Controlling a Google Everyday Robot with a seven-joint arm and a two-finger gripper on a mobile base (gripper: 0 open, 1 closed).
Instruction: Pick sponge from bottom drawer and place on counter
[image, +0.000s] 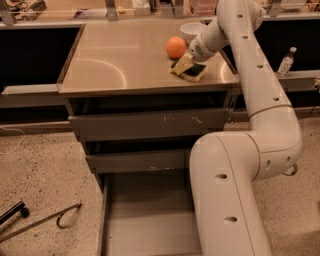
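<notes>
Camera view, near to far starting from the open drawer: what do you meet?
Bottom drawer → middle drawer front → top drawer front → counter → sponge, with the hand at its far side → orange → white bowl.

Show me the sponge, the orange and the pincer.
sponge (197, 70), camera view, dark green top face.
orange (176, 47), camera view, its middle.
pincer (184, 63), camera view, its tip, at the sponge's far side.
</notes>
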